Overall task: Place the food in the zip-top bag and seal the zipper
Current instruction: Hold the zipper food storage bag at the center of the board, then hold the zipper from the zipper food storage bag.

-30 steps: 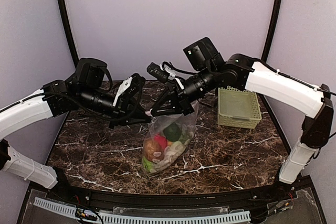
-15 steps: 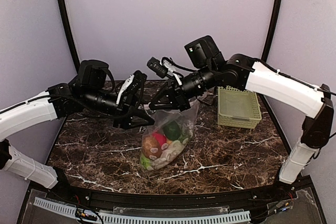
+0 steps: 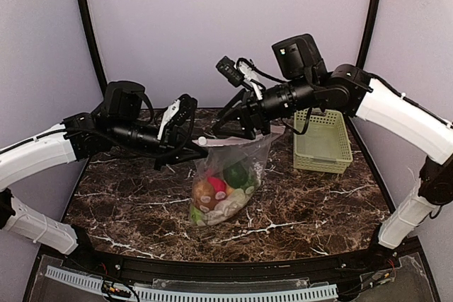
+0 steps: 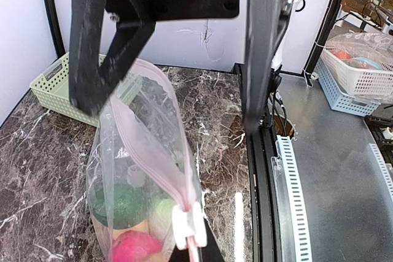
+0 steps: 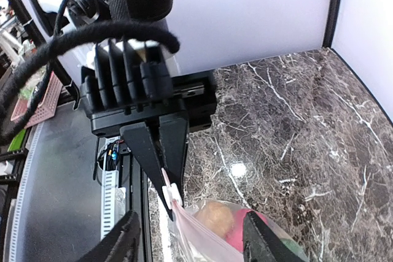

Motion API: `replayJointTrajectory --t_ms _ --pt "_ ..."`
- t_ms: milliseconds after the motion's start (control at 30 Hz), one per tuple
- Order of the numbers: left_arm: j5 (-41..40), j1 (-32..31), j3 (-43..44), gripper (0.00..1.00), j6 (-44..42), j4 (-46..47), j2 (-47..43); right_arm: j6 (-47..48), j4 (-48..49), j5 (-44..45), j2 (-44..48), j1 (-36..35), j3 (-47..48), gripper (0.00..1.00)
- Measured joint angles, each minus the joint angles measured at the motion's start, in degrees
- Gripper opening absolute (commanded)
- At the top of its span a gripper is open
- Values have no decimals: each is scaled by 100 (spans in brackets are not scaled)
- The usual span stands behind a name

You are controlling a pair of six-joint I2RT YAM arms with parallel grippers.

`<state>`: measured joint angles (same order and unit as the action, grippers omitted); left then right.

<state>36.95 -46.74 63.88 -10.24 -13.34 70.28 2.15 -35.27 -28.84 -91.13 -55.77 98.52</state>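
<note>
Bag [image 3: 237,164] hanging upright, bottom apparently resting on marble table [image 3: 318,203]; food [image 3: 216,192] bunched in its lower half (red, orange, green pieces). Left gripper [image 5: 167,197] pinched tight on zipper [image 4: 152,173] at the white slider [image 4: 186,225]. Right gripper [image 3: 242,129] spread wide at the bag's other top corner; contact there unclear. Green basket [image 3: 322,145] well apart, at right.

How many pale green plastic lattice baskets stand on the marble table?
1. The pale green plastic lattice basket stands far right on the dark marble table; no other shows.
</note>
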Motion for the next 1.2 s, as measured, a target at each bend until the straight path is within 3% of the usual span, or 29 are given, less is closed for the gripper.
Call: replayJointTrajectory --t_ms 167,333,700,967,1200 --pt "28 0 0 1 -330 -339 -76 24 -39 -107 170 177 13 72" --pt "46 0 0 1 -518 -479 -153 90 -186 -728 -131 238 157 71" --pt "96 0 0 1 -632 -588 -170 332 -428 -1886 -1012 225 728 53" --pt "166 0 0 1 -629 -610 -170 448 -507 -2256 -1222 212 903 43" --pt "160 0 0 1 -629 -610 -170 540 -597 -2391 -1403 173 1029 27"
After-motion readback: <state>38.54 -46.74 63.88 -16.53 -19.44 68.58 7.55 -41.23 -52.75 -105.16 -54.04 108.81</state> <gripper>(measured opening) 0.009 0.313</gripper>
